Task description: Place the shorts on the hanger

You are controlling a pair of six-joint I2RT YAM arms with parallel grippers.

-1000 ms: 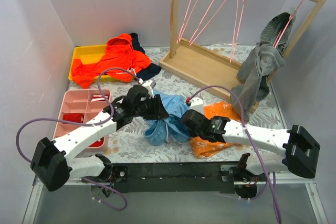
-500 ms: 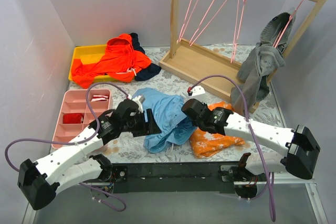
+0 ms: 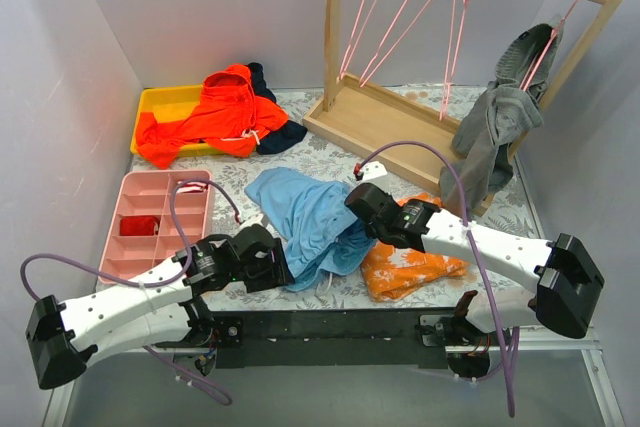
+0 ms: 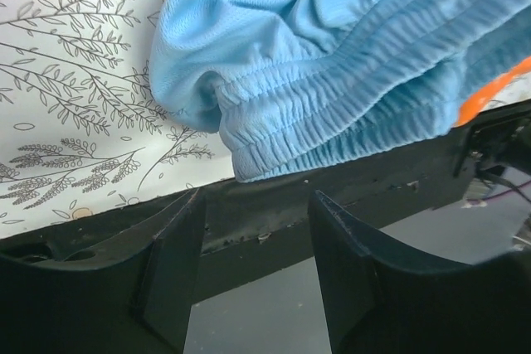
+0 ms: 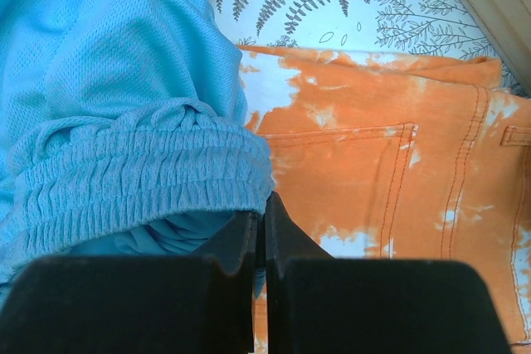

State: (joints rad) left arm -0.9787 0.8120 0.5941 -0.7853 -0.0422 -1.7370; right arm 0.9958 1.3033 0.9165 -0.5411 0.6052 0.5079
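Note:
The light blue shorts lie crumpled mid-table, their gathered waist showing in the left wrist view and the right wrist view. My right gripper is shut on the edge of the waistband, its point over the orange cloth. My left gripper is open and empty at the near edge of the shorts; its fingertips hang over the table top near the black front rail, clear of the fabric. Several pink wire hangers hang on the wooden rack at the back.
An orange white-mottled cloth lies under the right arm, also in the right wrist view. A grey garment hangs at the rack's right end. A pink compartment tray and a yellow tray with orange clothing sit left.
My left gripper has drawn back from the shorts toward the near edge of the table. My right gripper shifted slightly back with the waistband. The shorts spread out toward the back left.

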